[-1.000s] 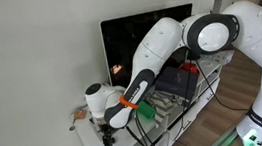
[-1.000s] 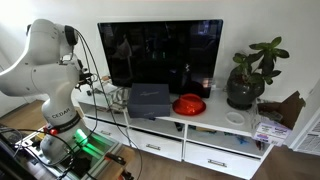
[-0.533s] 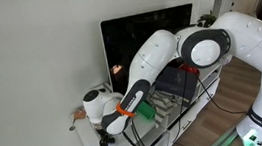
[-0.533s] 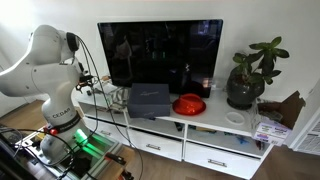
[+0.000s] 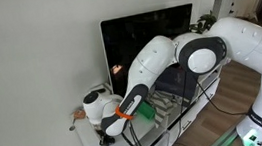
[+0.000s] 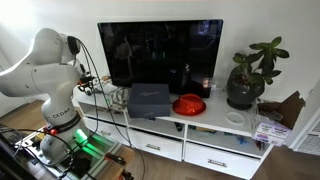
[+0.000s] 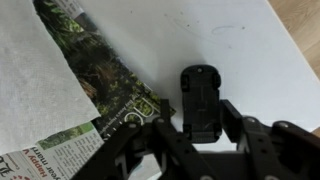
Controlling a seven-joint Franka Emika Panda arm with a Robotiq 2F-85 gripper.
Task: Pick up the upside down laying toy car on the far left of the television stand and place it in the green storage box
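The toy car (image 7: pixel 199 85) is small and black and lies upside down on the white top of the television stand (image 7: pixel 250 50). In the wrist view my gripper (image 7: pixel 200 112) straddles the car's rear half, and both dark fingers (image 7: pixel 228 112) are closing in on its sides, but it is not yet shut on the car. The car still rests on the stand. In an exterior view the gripper (image 5: pixel 107 138) is down at the stand's far left end (image 5: pixel 87 141) and hides the car. The green storage box (image 5: pixel 148 111) sits just to its right, partly behind the arm.
A printed sheet with a leafy green picture (image 7: pixel 100 70) lies close to the car's left. The black TV (image 6: pixel 160 50) stands behind. A dark grey case (image 6: pixel 148 98), a red hat (image 6: pixel 189 104) and a potted plant (image 6: pixel 248 75) sit further along the stand (image 6: pixel 215 125).
The arm has dropped lower over the stand's left end, and the jaws have come in from wide open towards the toy car's sides.
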